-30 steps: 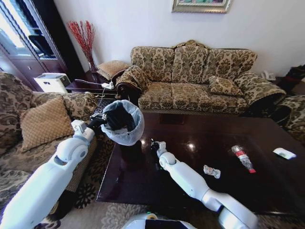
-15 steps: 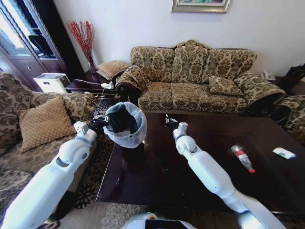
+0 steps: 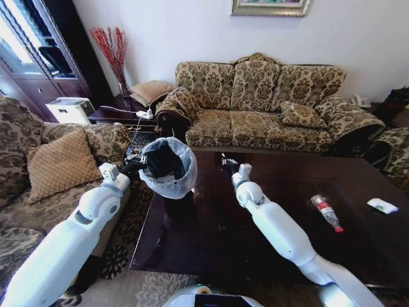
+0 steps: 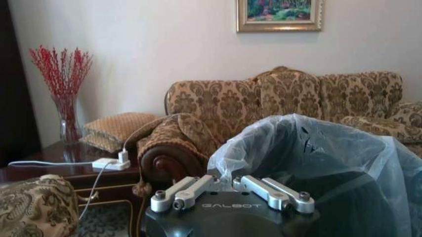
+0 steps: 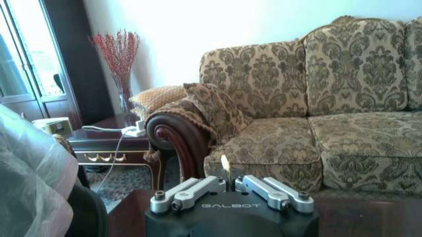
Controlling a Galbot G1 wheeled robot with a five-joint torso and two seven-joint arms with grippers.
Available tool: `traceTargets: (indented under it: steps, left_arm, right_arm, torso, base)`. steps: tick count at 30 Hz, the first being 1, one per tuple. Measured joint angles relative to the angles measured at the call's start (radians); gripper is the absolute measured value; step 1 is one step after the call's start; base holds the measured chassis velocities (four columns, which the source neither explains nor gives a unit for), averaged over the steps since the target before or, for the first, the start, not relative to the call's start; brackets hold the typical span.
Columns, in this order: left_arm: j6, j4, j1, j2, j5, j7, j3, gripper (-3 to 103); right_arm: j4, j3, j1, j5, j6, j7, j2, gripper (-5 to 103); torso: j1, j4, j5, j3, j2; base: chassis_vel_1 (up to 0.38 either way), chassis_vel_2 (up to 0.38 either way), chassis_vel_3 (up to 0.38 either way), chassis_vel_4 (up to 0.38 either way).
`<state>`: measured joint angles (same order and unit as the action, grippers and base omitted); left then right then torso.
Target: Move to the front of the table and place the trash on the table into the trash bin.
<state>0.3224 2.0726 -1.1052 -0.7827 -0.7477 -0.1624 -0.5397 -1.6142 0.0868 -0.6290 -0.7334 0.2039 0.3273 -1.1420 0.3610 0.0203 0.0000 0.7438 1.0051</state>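
Right pincer [image 3: 225, 160], closed on a thin pale scrap [image 5: 225, 167], should clear the trash bin [image 3: 167, 167] rim, held by the closed left pincer [image 3: 142, 164], before releasing.

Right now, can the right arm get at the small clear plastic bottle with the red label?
Probably yes. The clear red-labelled bottle lies in the open on the glossy dark wood table, on the right arm's side. The right end effector is raised farther left, and nothing stands between them.
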Motion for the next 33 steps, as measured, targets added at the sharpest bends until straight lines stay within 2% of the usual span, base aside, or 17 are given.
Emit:
traceTargets:
  steps: [33]
  left_arm:
    - [0.0, 0.0, 0.0, 0.0, 0.0, 0.0, 0.0, 3]
  right_arm:
    - [0.003, 0.001, 0.0, 0.002, -0.001, 0.0, -0.002, 0]
  torso:
    - [0.0, 0.0, 0.0, 0.0, 0.0]
  base:
    - [0.0, 0.0, 0.0, 0.0]
